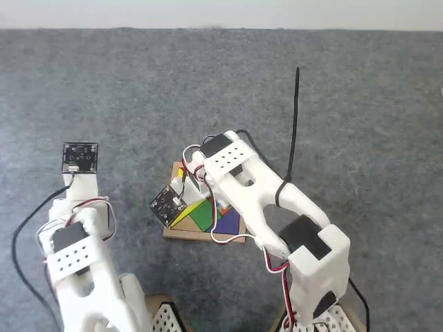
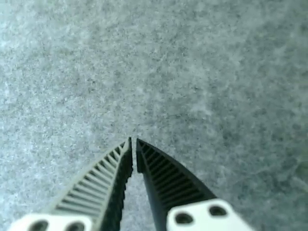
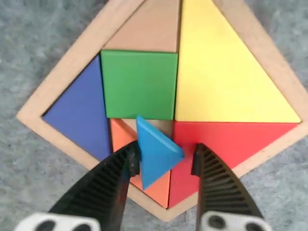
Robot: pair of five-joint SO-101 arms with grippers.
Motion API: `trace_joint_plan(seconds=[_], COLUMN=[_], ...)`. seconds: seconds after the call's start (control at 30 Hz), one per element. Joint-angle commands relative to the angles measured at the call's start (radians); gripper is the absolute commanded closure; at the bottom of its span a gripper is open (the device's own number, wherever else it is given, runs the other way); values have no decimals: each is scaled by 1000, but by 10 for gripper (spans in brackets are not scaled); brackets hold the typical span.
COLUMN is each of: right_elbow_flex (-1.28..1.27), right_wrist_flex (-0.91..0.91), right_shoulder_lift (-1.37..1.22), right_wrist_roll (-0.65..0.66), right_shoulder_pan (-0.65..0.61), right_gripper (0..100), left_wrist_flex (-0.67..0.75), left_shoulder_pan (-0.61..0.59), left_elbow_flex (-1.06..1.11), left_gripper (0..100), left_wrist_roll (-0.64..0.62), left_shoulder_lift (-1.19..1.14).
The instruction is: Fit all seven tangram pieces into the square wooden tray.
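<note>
Your light blue triangle [image 3: 156, 154] sits tilted up over the orange piece [image 3: 120, 137], beside the red triangle [image 3: 231, 137], in the square wooden tray [image 3: 67, 72]. Your right gripper [image 3: 166, 149] straddles it, jaws apart, with one finger touching it. Your left gripper [image 2: 133, 140] is pinched together, holding nothing, over grey carpet [image 2: 192, 72].

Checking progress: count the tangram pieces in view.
7. Six lie in the tray: tan, yellow, green, dark blue, red, orange. The light blue triangle stands tilted within the open right gripper, over a gap.
</note>
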State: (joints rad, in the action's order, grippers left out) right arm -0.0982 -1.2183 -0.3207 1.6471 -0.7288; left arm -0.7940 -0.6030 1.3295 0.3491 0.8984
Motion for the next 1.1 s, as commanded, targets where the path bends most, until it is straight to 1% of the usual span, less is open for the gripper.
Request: trace_joint_plan(seconds=[0.0,0.1,0.17,0.23,0.3,0.37,0.5,0.57,0.6,0.73,0.8,0.87,0.93,1.0,1.03,1.07], right_elbow_flex=[55,55,48,21,-49,-138,-273,-275,-275,-276,-264,-239,-241,-292,-336,-394], right_wrist_flex=[-33,-90,-127,-142,-108,-15,229,255,257,254,222,160,105,74,76,87], right_shoulder_lift=[30,101,176,240,283,302,315,311,314,317,355,447,565,673,719,757], right_wrist_roll=[-9,-18,-54,-120,-213,-353,-710,-861,-885,-902,-954,-990,-1022,-1060,-1076,-1089], right_shoulder_pan=[12,18,41,84,117,134,120,110,107,151,193,262,354,435,467,493], right_gripper=[816,824,865,920,962,990,991,991,991,991,991,991,991,991,991,991], left_wrist_flex=[26,26,26,26,26,26,26,26,26,38,48,48,46,43,28,-21], left_shoulder_pan=[6,6,6,6,6,6,6,5,3,3,5,15,57,124,180,245], left_elbow_flex=[-7,-7,-5,-5,1,2,2,2,2,4,5,10,19,15,4,-15], left_gripper=[981,981,981,981,981,981,981,981,981,981,981,981,981,981,981,979], left_wrist_roll=[11,11,11,11,11,11,12,12,12,12,12,12,12,11,11,15], left_shoulder_lift=[-2,-2,-2,-2,2,5,5,5,5,5,2,3,6,6,6,6])
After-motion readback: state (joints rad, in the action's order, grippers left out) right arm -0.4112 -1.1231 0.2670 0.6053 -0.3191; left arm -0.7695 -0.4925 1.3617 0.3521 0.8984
